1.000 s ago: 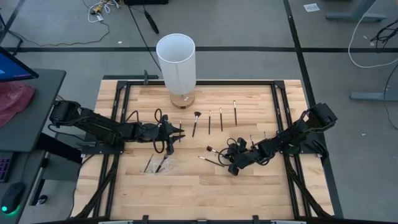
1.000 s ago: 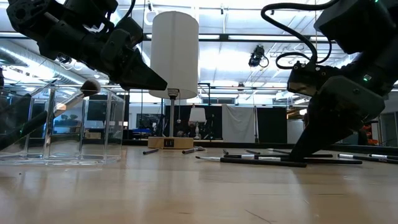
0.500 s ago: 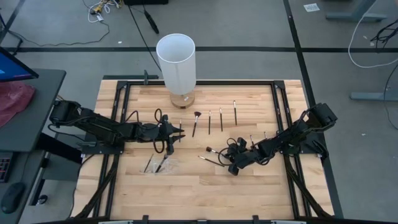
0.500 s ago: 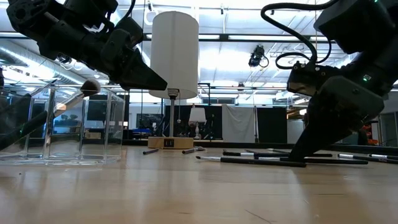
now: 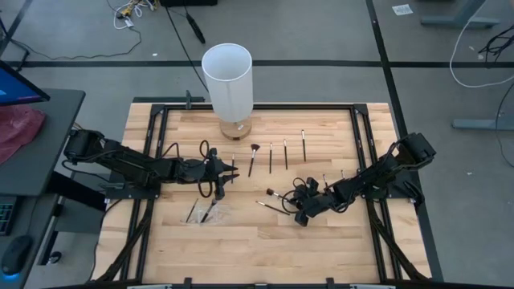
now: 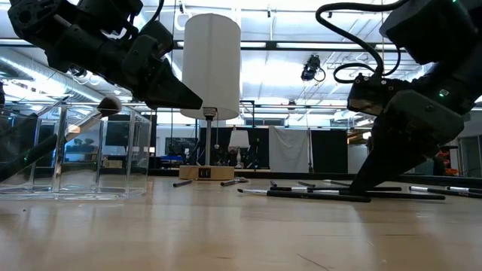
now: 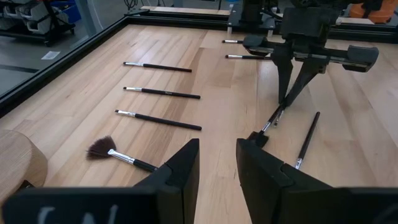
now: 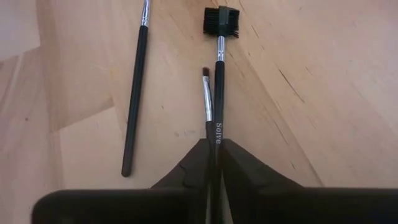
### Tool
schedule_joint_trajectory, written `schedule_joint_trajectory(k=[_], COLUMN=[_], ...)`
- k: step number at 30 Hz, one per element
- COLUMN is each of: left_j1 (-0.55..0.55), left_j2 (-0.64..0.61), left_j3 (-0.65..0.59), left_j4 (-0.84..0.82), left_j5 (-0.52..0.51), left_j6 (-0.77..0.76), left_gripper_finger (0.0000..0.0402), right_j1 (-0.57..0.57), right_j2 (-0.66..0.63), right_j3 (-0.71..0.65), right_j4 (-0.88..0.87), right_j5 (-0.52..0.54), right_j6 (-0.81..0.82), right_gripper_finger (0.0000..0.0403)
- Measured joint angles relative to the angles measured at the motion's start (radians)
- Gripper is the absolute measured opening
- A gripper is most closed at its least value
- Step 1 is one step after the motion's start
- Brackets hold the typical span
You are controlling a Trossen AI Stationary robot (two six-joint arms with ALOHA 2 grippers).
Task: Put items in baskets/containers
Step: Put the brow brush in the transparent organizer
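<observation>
Picking step: right hand (image 8: 214,163) pinched on two brush handles (image 8: 216,93) lying on the desk (image 5: 337,241). Next: lift, carry leftward to clear container (image 6: 71,150) beneath left hand (image 5: 227,173), slightly parted, empty.

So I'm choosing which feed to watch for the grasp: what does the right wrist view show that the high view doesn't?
Only the right wrist view shows the right gripper shut on two brushes at once: a comb-headed brush and a thinner brush beside it.

Only the high view shows the left gripper, the white cylinder, and the clear container holding brushes.

Both show loose brushes lying on the wooden table.
</observation>
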Motion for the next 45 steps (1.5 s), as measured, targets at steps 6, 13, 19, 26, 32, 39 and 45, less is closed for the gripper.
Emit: schedule_joint_trajectory(k=[6,13,19,26,32,39,45], left_j1=[0.000,0.000,0.000,0.000,0.000,0.000,0.000], left_j2=[0.000,0.000,0.000,0.000,0.000,0.000,0.000], left_j3=[0.000,0.000,0.000,0.000,0.000,0.000,0.000], left_j4=[0.000,0.000,0.000,0.000,0.000,0.000,0.000], left_j5=[0.000,0.000,0.000,0.000,0.000,0.000,0.000], left_j6=[0.000,0.000,0.000,0.000,0.000,0.000,0.000], left_gripper_finger=[0.0110,0.0110,0.0110,0.0110,0.0110,0.0110,0.0110], right_j1=[0.000,0.000,0.000,0.000,-0.018,-0.048,-0.071], right_j2=[-0.001,-0.003,-0.003,-0.003,-0.003,-0.003,-0.003], right_j3=[0.000,0.000,0.000,0.000,0.000,0.000,0.000], right_j4=[0.003,0.002,0.002,0.002,0.024,0.027,0.027], right_j5=[-0.001,-0.017,-0.017,-0.016,-0.016,-0.016,-0.007], right_j6=[-0.005,-0.001,0.019,0.027,0.028,0.025,-0.040], right_gripper_finger=[0.0008,0.0036,0.0039,0.0044,0.0067,0.0119,0.0114])
